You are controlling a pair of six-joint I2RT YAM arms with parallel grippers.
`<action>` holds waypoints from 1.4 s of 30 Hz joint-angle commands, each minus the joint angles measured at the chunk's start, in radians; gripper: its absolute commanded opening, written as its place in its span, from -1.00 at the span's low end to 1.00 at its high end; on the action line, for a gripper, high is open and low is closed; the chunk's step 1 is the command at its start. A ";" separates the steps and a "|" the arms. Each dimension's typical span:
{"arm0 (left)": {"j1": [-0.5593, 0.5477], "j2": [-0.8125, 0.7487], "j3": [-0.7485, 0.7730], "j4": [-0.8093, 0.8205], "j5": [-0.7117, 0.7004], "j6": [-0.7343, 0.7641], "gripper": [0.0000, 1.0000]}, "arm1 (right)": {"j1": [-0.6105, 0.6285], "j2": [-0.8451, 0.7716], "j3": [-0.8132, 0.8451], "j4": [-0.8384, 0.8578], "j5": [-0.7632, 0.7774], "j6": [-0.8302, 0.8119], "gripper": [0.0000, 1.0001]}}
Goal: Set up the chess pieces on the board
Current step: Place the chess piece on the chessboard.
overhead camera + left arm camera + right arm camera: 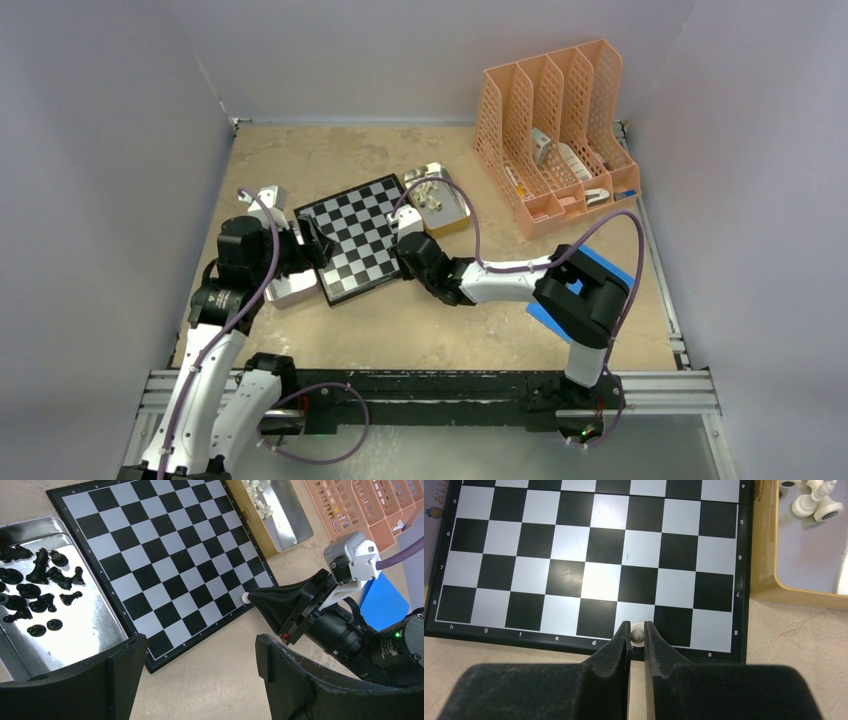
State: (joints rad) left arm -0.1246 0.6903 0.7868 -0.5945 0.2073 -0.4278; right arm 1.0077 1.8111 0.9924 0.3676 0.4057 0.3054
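The board (355, 240) lies mid-table, its squares bare in all views. My right gripper (637, 630) is shut on a pale chess piece (637, 633) at the board's (574, 545) near edge, over the white square in the last row by the letter c. The left wrist view shows that piece (245, 598) at the right gripper's tip. My left gripper (200, 642) hangs open and holds nothing, above the bare table by the board's (165, 555) corner. Black chess pieces (45, 575) lie in a metal tray (100, 625) left of the board. Pale pieces (816, 502) lie in a second tray (769, 585).
An orange mesh file organizer (555, 130) stands at the back right with small items in it. A blue flat object (590, 270) lies under the right arm. The pale-piece tray (440, 205) touches the board's far right corner. Walls close in on three sides.
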 commanded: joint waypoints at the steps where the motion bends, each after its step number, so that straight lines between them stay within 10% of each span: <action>1: 0.009 -0.002 0.006 0.021 -0.002 -0.009 0.58 | 0.006 -0.002 0.003 0.055 0.037 -0.005 -0.83; 28: 0.011 -0.003 0.006 0.022 0.003 -0.008 0.58 | 0.015 0.052 0.043 0.050 0.024 -0.002 -0.72; 42: 0.011 -0.002 0.004 0.025 0.009 -0.007 0.58 | 0.015 -0.041 0.102 -0.041 0.049 0.020 -0.07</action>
State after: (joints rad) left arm -0.1242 0.6918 0.7868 -0.5945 0.2077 -0.4278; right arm 1.0164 1.8549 1.0412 0.3511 0.4526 0.3103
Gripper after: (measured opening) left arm 0.793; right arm 0.444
